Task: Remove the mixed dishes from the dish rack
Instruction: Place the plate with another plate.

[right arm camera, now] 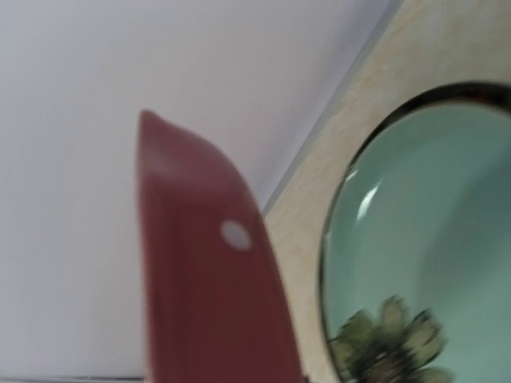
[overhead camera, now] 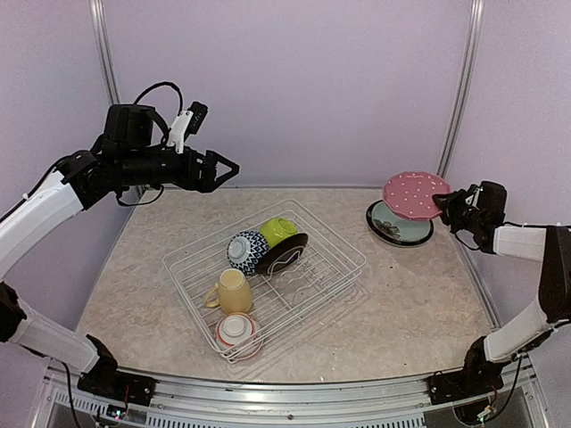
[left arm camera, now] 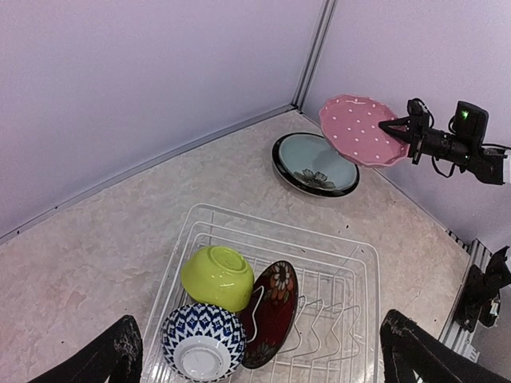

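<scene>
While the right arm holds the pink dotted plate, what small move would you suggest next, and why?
Probably lower the pink dotted plate flat onto the teal plate, then release. The right gripper holds it by the rim, tilted, partly over that plate, which lies on the table outside the dish rack.

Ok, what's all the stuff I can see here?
dish rack: 1, white wire, mid-table
blue-patterned bowl: 1, blue and white, in rack
lime green bowl: 1, green, in rack
dark red plate: 1, flowered, leaning in rack
mug: 1, pale yellow, in rack
red-white bowl: 1, red and white, rack's near end
teal plate: 1, black-rimmed, table's far right
pink dotted plate: 1, pink, above teal plate
table: 1, beige
left arm: 1, black and white, raised, jaws open
right arm: 1, white, jaws shut on pink dotted plate
</scene>
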